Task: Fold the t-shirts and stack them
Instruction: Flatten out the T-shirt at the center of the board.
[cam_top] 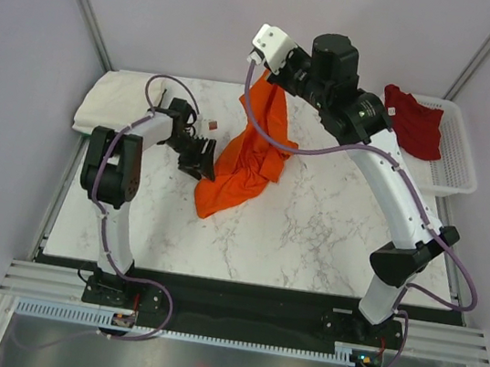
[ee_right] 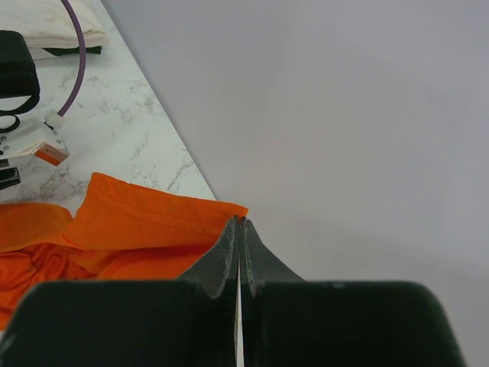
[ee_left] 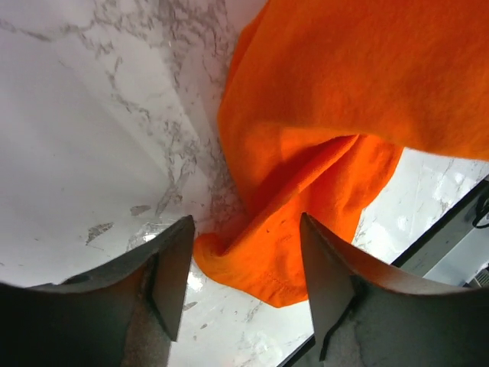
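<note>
Two end effectors meet at one garment. The right end effector [ee_right: 240, 229] has its fingers pressed together on the upper edge of a bright orange cloth t-shirt [cam_top: 250, 152], pinching it and holding that edge raised above the desk. In the overhead view the cloth hangs from this grip in a long, crumpled drape, and its lower end rests on the white marble-patterned desk [cam_top: 310, 239].

The left end effector [ee_left: 244, 229] sits low at the shirt's lower left side with its jaws spread apart. In its wrist view, a bunched lower fold of the orange cloth lies on the desk between the two dark fingers [ee_left: 172, 283] — not clamped. Whether the cloth brushes either finger cannot be told.

Farther out, a cream-white cloth t-shirt [cam_top: 114, 101] lies folded at the far left corner of the desk, well apart from the orange one. A dark red cloth t-shirt [cam_top: 416, 121] lies rumpled in the left end of a white plastic mesh basket [cam_top: 458, 165], which stands at the far right of the desk behind the right arm.
</note>
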Action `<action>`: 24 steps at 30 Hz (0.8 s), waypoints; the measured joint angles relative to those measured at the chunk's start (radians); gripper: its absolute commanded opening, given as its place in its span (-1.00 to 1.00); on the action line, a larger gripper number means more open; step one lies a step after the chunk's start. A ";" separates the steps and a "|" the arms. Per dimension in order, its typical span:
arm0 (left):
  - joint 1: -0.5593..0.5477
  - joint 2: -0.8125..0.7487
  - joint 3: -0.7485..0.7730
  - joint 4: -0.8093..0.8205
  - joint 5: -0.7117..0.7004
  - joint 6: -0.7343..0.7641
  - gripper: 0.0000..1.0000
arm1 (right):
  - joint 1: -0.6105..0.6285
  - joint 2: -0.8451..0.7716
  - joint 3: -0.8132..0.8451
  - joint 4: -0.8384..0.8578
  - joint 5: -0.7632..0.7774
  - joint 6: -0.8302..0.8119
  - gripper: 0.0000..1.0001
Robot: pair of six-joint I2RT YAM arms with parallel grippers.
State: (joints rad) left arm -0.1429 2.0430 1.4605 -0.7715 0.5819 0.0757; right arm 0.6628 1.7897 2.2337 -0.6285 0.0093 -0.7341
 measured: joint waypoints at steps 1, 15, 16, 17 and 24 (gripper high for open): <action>0.000 -0.002 -0.007 -0.002 0.000 0.002 0.21 | 0.000 0.004 0.002 0.001 0.000 0.000 -1.00; -0.063 -0.243 -0.092 -0.065 0.027 0.037 -0.96 | -0.029 0.109 0.078 0.022 0.016 -0.003 -1.00; -0.074 -0.290 -0.091 -0.078 0.035 0.039 -0.96 | -0.039 0.125 0.093 0.030 0.018 -0.003 -1.00; -0.091 -0.336 -0.089 -0.093 0.048 0.041 -0.96 | -0.048 0.141 0.106 0.037 0.022 -0.004 -1.00; -0.280 -0.507 -0.184 -0.138 0.082 0.092 -0.43 | -0.107 0.231 0.182 0.073 0.044 -0.004 -1.00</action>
State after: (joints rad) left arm -0.4229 1.5356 1.2766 -0.9096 0.6643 0.1677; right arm 0.5556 2.0209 2.4153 -0.5552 0.0536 -0.7380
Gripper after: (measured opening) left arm 0.195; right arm 0.007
